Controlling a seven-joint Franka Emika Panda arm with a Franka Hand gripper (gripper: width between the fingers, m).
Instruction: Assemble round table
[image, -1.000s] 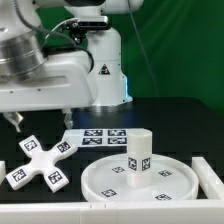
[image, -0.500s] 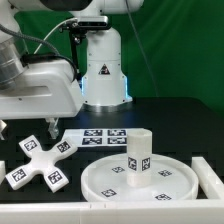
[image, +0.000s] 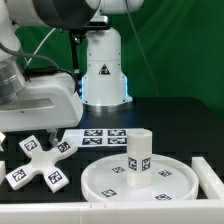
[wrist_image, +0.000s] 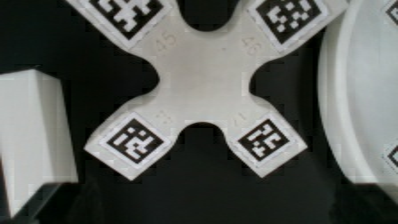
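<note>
Directly beneath the end effector (image: 28, 125), flat on the bench (image: 190, 125), lies the cross-shaped piece (wrist_image: 196, 90), centred in the wrist view. It appears wide open and holds nothing, so a straight descent should reach the piece.

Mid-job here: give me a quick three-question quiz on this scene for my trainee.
1. True or false: the cylinder lies on its side.
2. Which part fills the middle of the wrist view? A) the disc B) the cross piece C) the cylinder
3. Fill in: in the exterior view, the cross piece lies to the disc's ____.
Key: 1 false, it stands upright on the disc; 2 B; 3 left.
</note>
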